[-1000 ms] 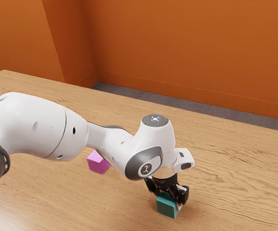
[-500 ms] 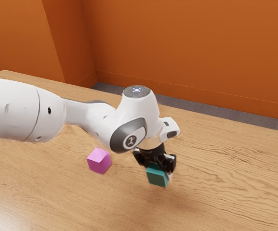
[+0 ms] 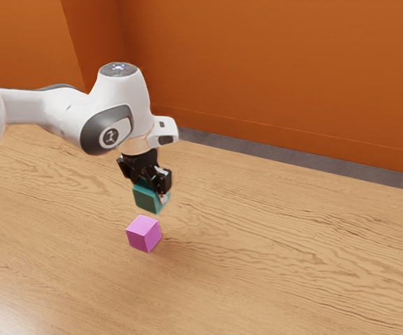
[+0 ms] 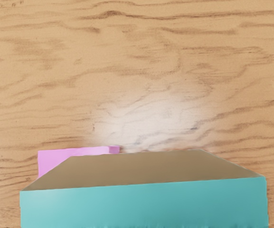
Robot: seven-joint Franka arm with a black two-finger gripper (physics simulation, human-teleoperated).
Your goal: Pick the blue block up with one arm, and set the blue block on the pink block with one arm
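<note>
The gripper (image 3: 149, 187) points down from the end of the white arm (image 3: 61, 118), and its two black fingers (image 3: 163, 180) clamp the blue block (image 3: 147, 200) from opposite sides, so it is closed around that block. The block, which renders in a teal shade, hangs from the fingertips and is slightly tilted, clear of the table (image 3: 278, 244) and touching nothing but the fingers.

The pink block (image 3: 144, 233) sits on the table just below. In the exterior view the blue block is in the air above the pink block, with a visible gap between the bottom of one and the top of the other. The two are not touching. In the wrist view the blue block (image 4: 141, 204) lies close under the hand, and the pink block (image 4: 56, 160) shows as a strip past one of its corners, most of it hidden beneath. The held block is therefore over the pink block but not squarely centred on it.

Around the pink block the wood-grain table top (image 4: 151, 71) is bare. Beyond the pink block, at the table's far edge, a grey strip of floor (image 3: 292, 157) runs along the foot of an orange wall (image 3: 278, 63).
</note>
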